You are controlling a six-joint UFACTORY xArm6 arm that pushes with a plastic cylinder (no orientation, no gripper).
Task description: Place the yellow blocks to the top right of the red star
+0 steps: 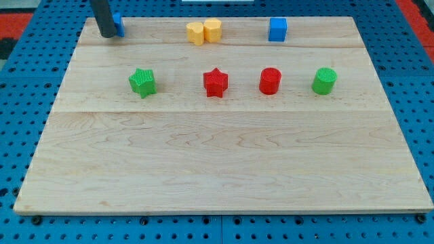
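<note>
Two yellow blocks sit touching near the view's top centre: a heart-like one (195, 32) on the left and a hexagonal one (213, 30) on the right. The red star (215, 82) lies below them, slightly to the right, in the middle row. My tip (107, 34) is at the view's top left, far left of the yellow blocks, right against a blue block (119, 24) that it partly hides.
A green star (142, 82) lies left of the red star, a red cylinder (270, 80) and a green cylinder (325, 80) lie to its right. A blue cube (277, 30) sits at the top right. The wooden board (217, 163) rests on a blue pegboard.
</note>
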